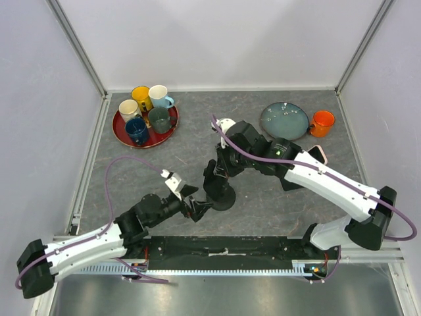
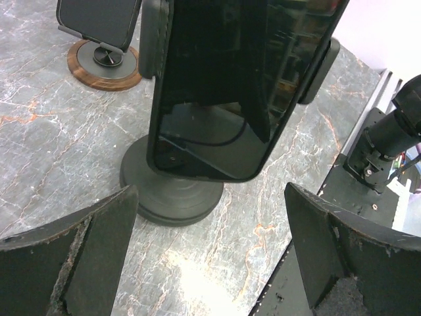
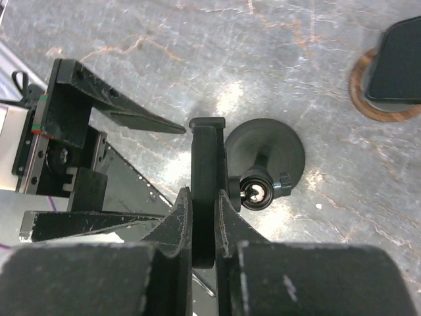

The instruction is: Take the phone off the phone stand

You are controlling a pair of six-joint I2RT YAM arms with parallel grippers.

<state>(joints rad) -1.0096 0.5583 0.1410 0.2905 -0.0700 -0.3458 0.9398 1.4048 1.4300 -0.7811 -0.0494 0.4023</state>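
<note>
A black phone (image 2: pixel 217 99) stands upright in the clamp of a black phone stand whose round base (image 2: pixel 171 197) rests on the grey marbled table. My right gripper (image 3: pixel 204 197) comes down from above and is shut on the phone's top edge (image 3: pixel 205 151), one finger on each face. The stand's ball joint (image 3: pixel 255 191) and base (image 3: pixel 270 141) show just behind it. In the top view this grip sits mid-table (image 1: pixel 220 161). My left gripper (image 2: pixel 209 197) is open, well above the table just left of the stand's base, touching nothing.
A second phone on a wood-rimmed stand (image 2: pixel 99 62) stands further back right (image 1: pixel 318 155). A red tray (image 1: pixel 122 131) with several mugs is at the back left. A dark plate (image 1: pixel 284 120) and an orange mug (image 1: pixel 322 122) are at the back right. A black rail (image 1: pixel 223 250) runs along the near edge.
</note>
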